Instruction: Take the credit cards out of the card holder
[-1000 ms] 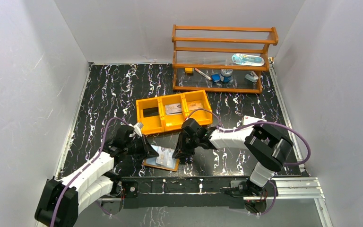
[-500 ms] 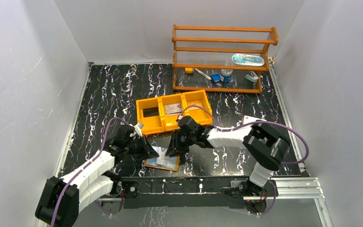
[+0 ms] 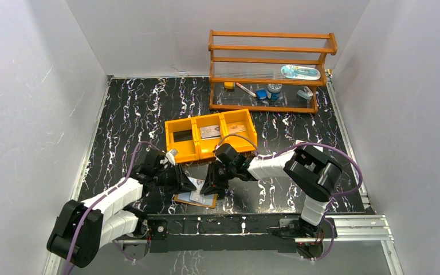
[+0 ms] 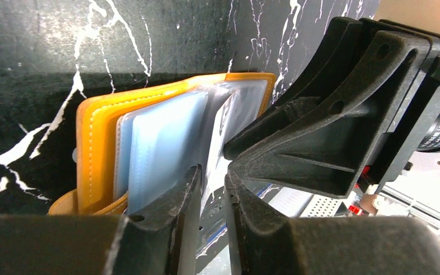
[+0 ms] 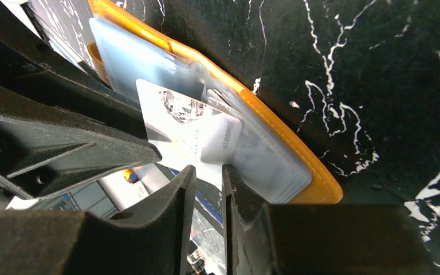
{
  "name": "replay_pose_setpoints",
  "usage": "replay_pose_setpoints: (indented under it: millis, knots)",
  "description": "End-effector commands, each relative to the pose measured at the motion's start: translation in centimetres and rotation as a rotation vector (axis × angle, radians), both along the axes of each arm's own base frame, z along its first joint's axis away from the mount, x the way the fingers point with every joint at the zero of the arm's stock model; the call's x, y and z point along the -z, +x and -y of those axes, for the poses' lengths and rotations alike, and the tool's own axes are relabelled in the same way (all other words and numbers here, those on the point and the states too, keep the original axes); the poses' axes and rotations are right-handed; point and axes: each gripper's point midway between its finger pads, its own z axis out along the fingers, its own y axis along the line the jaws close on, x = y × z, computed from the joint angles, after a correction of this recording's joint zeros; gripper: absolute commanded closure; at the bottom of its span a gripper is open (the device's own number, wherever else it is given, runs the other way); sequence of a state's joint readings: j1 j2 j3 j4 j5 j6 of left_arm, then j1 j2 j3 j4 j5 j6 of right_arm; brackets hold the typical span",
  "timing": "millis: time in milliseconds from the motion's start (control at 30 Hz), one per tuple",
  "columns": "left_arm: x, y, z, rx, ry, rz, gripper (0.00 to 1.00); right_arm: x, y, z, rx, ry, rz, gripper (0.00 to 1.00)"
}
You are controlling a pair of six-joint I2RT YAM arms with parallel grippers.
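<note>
Black, white-veined marble counter [image 3: 132, 114] fills this grey-walled cell. Near its front edge, between the two arms, lies the small orange-tan leather-like card holder [image 3: 195, 198], opened with its pale blue-grey glossy pockets up. A white plastic credit card printed with a gem [image 5: 175, 114] sticks partly out of one pocket.

That card should be light, thin, stiff yet springy, with slick faces. The best hold is probably across both faces at its exposed end. The holder looks light and floppy and would likely ride along unless it is pinned at its leather rim.

The right wrist view shows the card, which runs down toward the narrow gap between the right fingers [image 5: 172, 217]; whether they press on it I cannot tell. The left wrist view shows the left fingers [image 4: 172, 223] a little apart, with the white card standing between them unpinched. Only the overhead view places the orange plastic three-compartment tray [image 3: 175, 150] just behind.
</note>
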State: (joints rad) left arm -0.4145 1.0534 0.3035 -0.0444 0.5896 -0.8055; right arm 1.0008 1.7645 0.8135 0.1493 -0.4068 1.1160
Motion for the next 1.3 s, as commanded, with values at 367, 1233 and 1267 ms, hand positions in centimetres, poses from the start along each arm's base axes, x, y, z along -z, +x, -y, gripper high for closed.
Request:
replay_pose_setpoints:
  millis: [367,1233,1267]
  knots:
    - [-0.6,-0.3,0.9,0.036,-0.050,-0.020,1.00,3.3,-0.4,2.4,0.031,-0.133,-0.014,0.69]
    - [-12.5,3.4,0.5,0.000,-0.041,0.306,1.00,-13.1,6.3,6.8,0.265,0.110,0.661,0.22]
    - [-13.0,3.4,0.9,0.010,-0.072,0.311,1.00,-13.6,6.2,6.7,0.266,0.141,0.668,0.21]
